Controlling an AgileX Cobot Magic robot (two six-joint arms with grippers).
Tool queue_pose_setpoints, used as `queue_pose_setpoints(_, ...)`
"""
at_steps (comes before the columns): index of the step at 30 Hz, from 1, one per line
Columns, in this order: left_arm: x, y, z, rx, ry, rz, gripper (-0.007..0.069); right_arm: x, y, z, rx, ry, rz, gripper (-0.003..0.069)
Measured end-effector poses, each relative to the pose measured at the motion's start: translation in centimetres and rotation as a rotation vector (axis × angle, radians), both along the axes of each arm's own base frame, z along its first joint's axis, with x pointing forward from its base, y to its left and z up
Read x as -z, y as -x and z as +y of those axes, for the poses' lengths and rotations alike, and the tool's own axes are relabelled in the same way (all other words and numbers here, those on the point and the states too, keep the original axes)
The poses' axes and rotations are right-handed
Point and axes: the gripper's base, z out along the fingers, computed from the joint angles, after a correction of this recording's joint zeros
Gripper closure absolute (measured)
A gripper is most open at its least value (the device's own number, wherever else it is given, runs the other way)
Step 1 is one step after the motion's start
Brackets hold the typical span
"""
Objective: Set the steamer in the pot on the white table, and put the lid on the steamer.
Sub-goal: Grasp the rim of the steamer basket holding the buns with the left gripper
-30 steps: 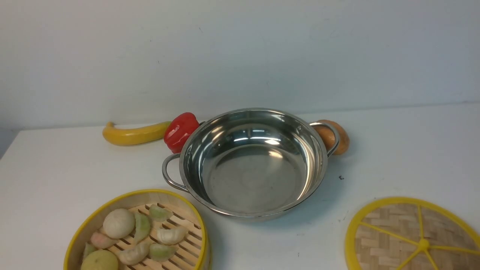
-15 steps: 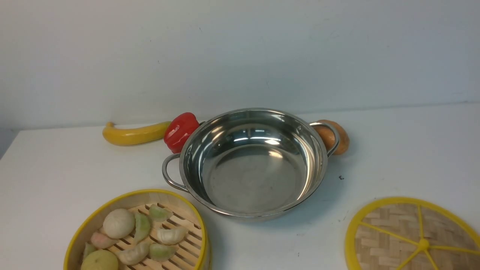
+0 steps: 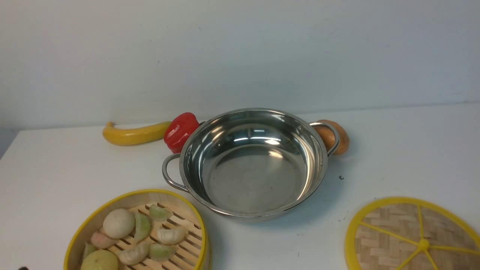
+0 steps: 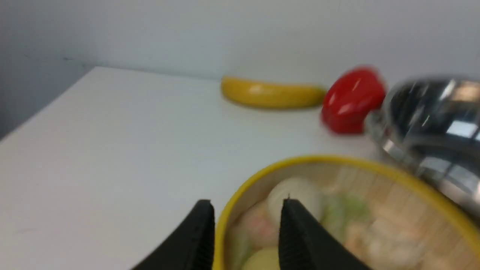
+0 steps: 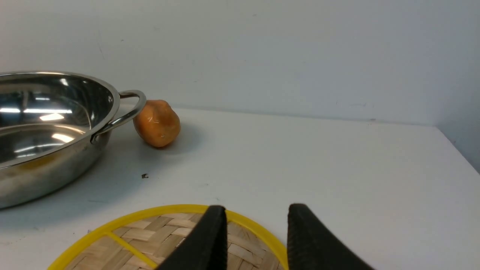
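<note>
The steamer, a yellow-rimmed bamboo basket of toy buns and dumplings, sits at the front left of the white table. The shiny pot stands empty at the centre. The lid, a woven disc with yellow spokes, lies flat at the front right. In the blurred left wrist view my left gripper is open, its fingers either side of the steamer's rim, with the pot beyond. In the right wrist view my right gripper is open over the edge of the lid, with the pot further off.
A yellow banana and a red pepper lie behind the pot's left handle. An orange-brown toy fruit sits behind its right handle. A wall closes the table's back edge. The table's left edge runs well left of the steamer.
A small dark tip has come into the front view's bottom left corner. The steamer, pot and lid have not moved.
</note>
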Motion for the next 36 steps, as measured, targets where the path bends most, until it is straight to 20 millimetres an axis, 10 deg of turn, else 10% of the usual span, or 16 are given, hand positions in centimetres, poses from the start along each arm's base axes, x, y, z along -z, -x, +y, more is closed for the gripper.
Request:
queue_pose_setpoints(5, -1.5, 0.0, 0.3, -0.043, 0.429, -0.205, 0.0384, 0.0, 0.0, 0.0, 0.000, 0.000, 0.000, 0.0410)
queue_pose_setpoints(20, -3.8, 0.7, 1.9, -0.160, 0.492, -0.516, 0.0384, 0.0, 0.0, 0.0, 0.000, 0.000, 0.000, 0.0410)
queue_pose_setpoints(26, -3.9, 0.4, -0.2, 0.007, 0.442, -0.217, 0.0384, 0.0, 0.0, 0.0, 0.000, 0.000, 0.000, 0.0410)
queue_pose_setpoints(36, -10.7, 1.4, -2.6, 0.306, 0.008, 0.407, 0.0384, 0.0, 0.0, 0.0, 0.000, 0.000, -0.001, 0.0410)
